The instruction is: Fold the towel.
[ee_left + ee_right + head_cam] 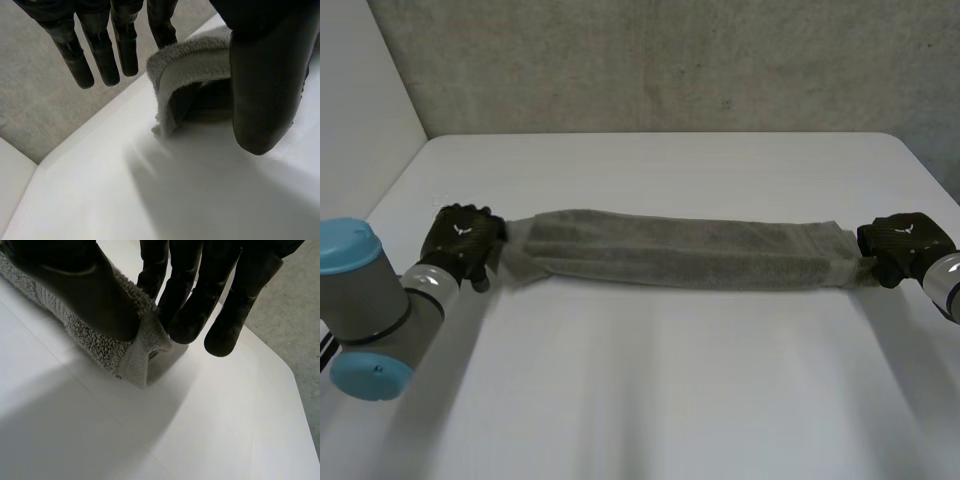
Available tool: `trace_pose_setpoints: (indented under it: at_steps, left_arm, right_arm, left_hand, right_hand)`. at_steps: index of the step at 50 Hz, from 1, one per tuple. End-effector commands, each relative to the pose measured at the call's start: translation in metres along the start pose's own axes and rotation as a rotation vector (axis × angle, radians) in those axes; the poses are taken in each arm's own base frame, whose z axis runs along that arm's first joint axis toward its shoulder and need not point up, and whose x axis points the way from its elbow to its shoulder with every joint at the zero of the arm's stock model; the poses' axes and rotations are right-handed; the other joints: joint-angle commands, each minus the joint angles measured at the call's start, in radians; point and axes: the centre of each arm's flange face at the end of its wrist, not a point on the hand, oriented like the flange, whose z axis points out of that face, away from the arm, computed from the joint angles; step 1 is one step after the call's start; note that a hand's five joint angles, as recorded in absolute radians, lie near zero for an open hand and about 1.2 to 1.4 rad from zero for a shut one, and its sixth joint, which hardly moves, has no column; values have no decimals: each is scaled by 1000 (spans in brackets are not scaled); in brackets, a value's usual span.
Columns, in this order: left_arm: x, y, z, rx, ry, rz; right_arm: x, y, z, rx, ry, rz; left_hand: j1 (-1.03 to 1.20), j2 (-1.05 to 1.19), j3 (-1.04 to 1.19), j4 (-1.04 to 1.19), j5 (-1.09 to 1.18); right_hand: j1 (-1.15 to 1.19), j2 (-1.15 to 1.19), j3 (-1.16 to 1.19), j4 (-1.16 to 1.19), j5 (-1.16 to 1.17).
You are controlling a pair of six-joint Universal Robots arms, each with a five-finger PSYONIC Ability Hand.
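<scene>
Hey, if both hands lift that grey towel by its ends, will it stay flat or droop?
Probably droops: the towel is soft looped cloth, already bunched into a loose strip. Likely light, since the right hand puckers its end with a pinch. Its fuzzy pile should resist slipping.

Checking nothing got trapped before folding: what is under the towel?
At the left hand, the towel end arches up, and only shaded white table shows in the hollow. Along its length the towel covers the table, so anything beneath is hidden.
</scene>
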Motion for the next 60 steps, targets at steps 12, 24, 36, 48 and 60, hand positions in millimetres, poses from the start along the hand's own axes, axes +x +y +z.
trace_pose_setpoints:
  at_steps: [12, 24, 36, 48, 60]
  left_arm:
    - [28, -31, -39, 19, 148, -156]
    - [29, -15, -32, -41, 89, -209]
    - [26, -3, -28, -93, 4, -240]
    - [40, 5, -22, -112, 38, -235]
    - [48, -1, -18, -86, 60, -225]
  right_arm:
    - [-1, 0, -1, -2, -3, -1]
    - [-5, 4, -3, -12, -16, 2]
    - [-6, 6, -3, -19, -21, -14]
    - [-7, 7, -4, -22, -25, -25]
    - [-7, 7, -4, -23, -22, -24]
  left_hand:
    - [-29, -22, -24, -20, -31]
    - [50, 57, 55, 59, 48]
    - [255, 262, 261, 264, 254]
    - [250, 256, 255, 258, 248]
    - [971, 978, 977, 980, 969]
  right_hand:
    - [102, 120, 64, 60, 81]
    - [102, 120, 64, 60, 81]
    - [102, 120, 64, 60, 81]
    - [102, 120, 64, 60, 81]
    - [102, 120, 64, 60, 81]
